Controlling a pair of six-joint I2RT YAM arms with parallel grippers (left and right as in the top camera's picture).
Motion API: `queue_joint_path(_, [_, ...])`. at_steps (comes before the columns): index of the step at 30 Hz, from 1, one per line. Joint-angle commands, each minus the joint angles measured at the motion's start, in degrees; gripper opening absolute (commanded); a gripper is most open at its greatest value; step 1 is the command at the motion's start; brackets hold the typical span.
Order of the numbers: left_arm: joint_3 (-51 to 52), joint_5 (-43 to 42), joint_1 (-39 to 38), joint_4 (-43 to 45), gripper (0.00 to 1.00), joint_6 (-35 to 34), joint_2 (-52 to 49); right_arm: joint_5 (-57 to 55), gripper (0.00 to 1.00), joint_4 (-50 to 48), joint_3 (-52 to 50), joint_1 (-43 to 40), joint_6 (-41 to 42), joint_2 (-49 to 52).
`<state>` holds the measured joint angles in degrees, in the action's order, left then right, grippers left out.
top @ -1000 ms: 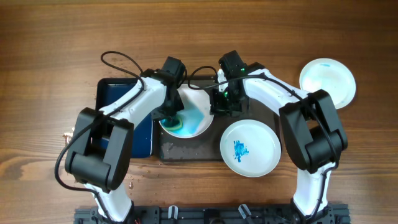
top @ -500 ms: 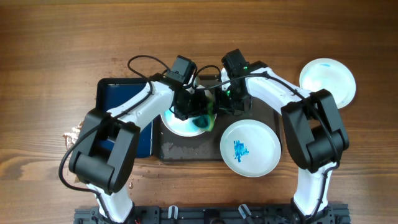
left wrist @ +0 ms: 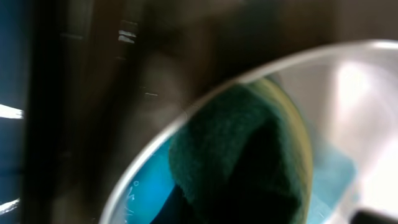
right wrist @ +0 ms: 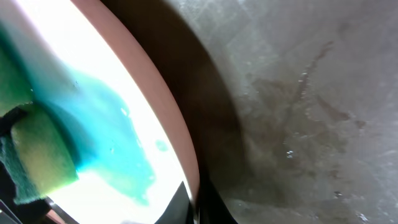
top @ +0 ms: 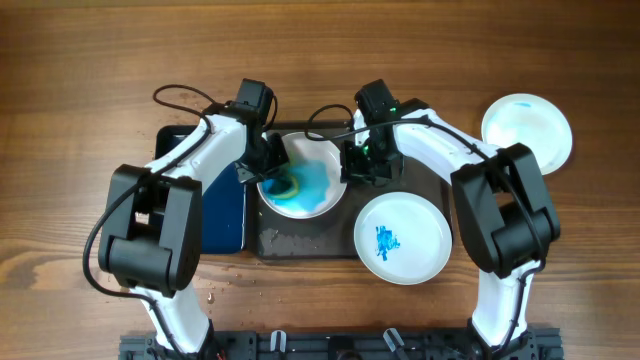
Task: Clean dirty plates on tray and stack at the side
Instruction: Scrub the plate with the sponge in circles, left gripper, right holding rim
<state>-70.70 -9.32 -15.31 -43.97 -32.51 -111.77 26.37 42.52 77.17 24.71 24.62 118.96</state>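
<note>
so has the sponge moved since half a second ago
Yes: the sponge has slid left across the washed plate, toward the blue tray.

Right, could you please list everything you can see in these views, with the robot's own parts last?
table: one, brown wood, under everything.
grey tray: one, dark grey, wet, at the middle of the table.
blue tray: one, dark blue, left of the grey tray.
washed plate: one, white with blue wash, on the grey tray.
smeared plate: one, white with a blue smear, overhanging the grey tray's near edge, right.
side plate: one, white tinted pale blue, on bare table, far right.
sponge: one, green and yellow, on the washed plate.
left end effector: one, black, shut on the sponge.
right end effector: one, black, shut on the washed plate's rim.
</note>
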Motion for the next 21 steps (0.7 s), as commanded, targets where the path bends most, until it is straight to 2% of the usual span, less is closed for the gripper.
queue_joint_path(1, [2.97, 19.56, 2.58, -3.74, 0.04, -3.69, -3.85, -4.15, 0.05, 1.03, -0.79, -0.04, -0.63, 2.67])
queue_joint_path(2, [2.97, 15.34, 2.19, -3.82, 0.04, -0.85, -3.85, -4.15, 0.04, 1.03, -0.79, -0.04, -0.61, 2.67])
queue_joint_path(3, [2.97, 7.65, 1.60, -3.04, 0.04, 5.18, -3.85, -4.15, 0.04, 1.01, -0.79, -0.04, -0.63, 2.67])
queue_joint_path(4, [2.97, -6.01, 0.22, -1.77, 0.04, 13.88, -3.85, -4.17, 0.05, 0.98, -0.79, -0.04, -0.66, 2.67])
queue_joint_path(5, [2.97, -14.86, -0.83, -0.83, 0.04, 17.84, -3.85, -4.17, 0.05, 1.01, -0.79, -0.04, -0.66, 2.67])
queue_joint_path(6, [2.97, -21.22, -2.19, 0.61, 0.04, 18.64, -3.85, -4.17, 0.05, 1.01, -0.79, -0.04, -0.66, 2.67])
queue_joint_path(8, [2.97, -28.09, -4.42, 4.31, 0.04, 18.32, -3.85, -4.17, 0.05, 1.03, -0.79, -0.04, -0.63, 2.67])
queue_joint_path(13, [2.97, -28.68, -6.82, 14.80, 0.04, 9.62, -3.87, -4.17, 0.05, 1.07, -0.79, -0.04, -0.63, 2.67])
queue_joint_path(18, [2.97, -10.16, -1.40, 16.70, 0.04, 3.28, -3.87, -4.31, 0.04, 1.57, -0.79, -0.04, -0.61, 2.67])
queue_joint_path(21, [2.97, 0.63, 2.67, 11.47, 0.04, 3.04, -3.87, -4.59, 0.05, 1.64, -0.79, -0.04, -0.63, 2.67])
